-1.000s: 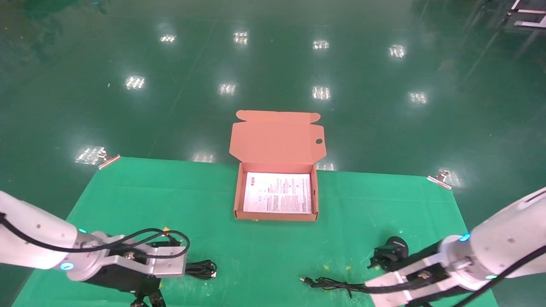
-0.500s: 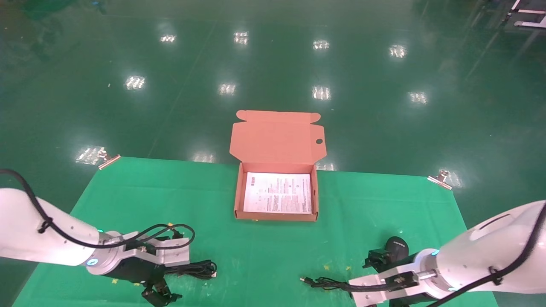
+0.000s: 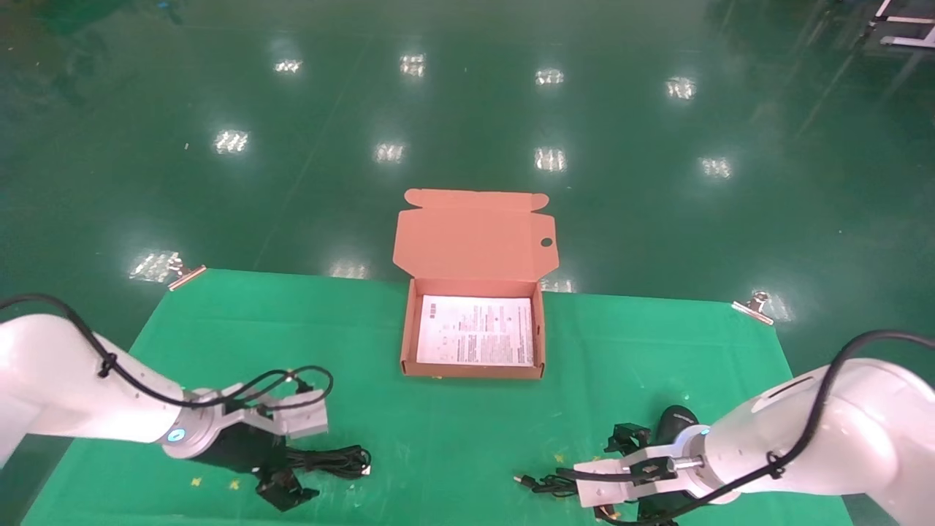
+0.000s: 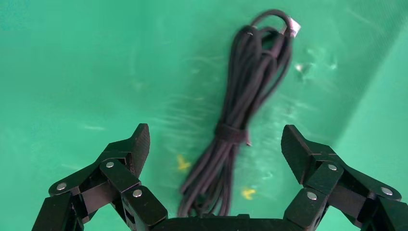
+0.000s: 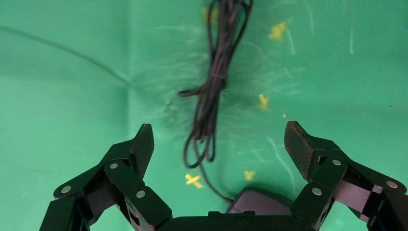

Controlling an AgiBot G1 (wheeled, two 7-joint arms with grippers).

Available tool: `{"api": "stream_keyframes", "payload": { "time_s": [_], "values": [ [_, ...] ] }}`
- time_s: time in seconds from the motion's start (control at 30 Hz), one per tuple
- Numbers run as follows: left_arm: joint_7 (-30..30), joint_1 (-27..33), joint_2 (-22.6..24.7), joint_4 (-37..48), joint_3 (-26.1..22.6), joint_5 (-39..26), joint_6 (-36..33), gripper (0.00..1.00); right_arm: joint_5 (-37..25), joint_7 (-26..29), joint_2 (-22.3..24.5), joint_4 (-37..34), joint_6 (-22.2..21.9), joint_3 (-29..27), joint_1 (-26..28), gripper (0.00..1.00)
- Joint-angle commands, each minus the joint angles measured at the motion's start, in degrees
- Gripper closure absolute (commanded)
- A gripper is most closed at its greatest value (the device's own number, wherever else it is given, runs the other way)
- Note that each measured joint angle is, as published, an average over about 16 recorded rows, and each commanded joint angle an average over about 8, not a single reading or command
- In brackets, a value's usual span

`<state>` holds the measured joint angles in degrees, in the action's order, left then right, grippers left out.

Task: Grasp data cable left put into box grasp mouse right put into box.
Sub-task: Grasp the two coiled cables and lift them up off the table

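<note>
Centre the left gripper (image 4: 215,144), fingers spread, over the data cable (image 4: 240,125), well short of the box (image 3: 473,369); right gripper (image 5: 219,144) is also spread.

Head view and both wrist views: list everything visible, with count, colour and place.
Box: one, salmon-orange, lid open, far middle of the cloth.
Printed sheet: one, white, on the box floor.
Data cable: one, black bundle, near left on the cloth, between the left gripper's fingers.
Mouse: one, black, near right, its cord bundled on the cloth.
Cloth: one, green, covering the table.
Clips: two, metal, at the far corners.
Left gripper: open, over the data cable.
Right gripper: open, over the mouse's cord.
</note>
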<state>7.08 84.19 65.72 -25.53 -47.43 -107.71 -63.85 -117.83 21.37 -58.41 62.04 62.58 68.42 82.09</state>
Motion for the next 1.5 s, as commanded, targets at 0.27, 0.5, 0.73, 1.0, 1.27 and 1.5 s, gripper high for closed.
{"api": "stream_keyframes", "payload": {
  "time_s": [0.27,0.5,0.73,1.0,1.27,1.5],
  "values": [
    [-1.7,0.6,1.0,3.8,0.7,0.7,2.0,1.00,-0.3,-0.6,-2.1,-4.0,-2.3,-0.1,-0.4,1.00],
    [-1.4,0.5,0.9,3.1,0.6,0.7,1.6,1.00,-0.3,-0.5,-1.7,-3.3,-1.8,-0.1,-0.4,1.00],
    [-1.2,0.5,0.7,2.6,0.5,0.6,1.3,1.00,-0.2,-0.5,-1.4,-2.8,-1.4,-0.1,-0.3,1.00],
    [-1.0,0.5,0.7,2.2,0.4,0.5,1.1,1.00,-0.2,-0.5,-1.2,-2.5,-1.2,-0.1,-0.2,1.00],
    [-1.0,0.5,0.6,2.1,0.4,0.4,0.9,1.00,-0.2,-0.5,-1.1,-2.3,-1.1,0.0,-0.2,1.00],
    [-0.9,0.5,0.6,2.0,0.4,0.4,0.9,1.00,-0.1,-0.4,-1.1,-2.2,-1.0,0.0,-0.2,1.00]
  ]
}}
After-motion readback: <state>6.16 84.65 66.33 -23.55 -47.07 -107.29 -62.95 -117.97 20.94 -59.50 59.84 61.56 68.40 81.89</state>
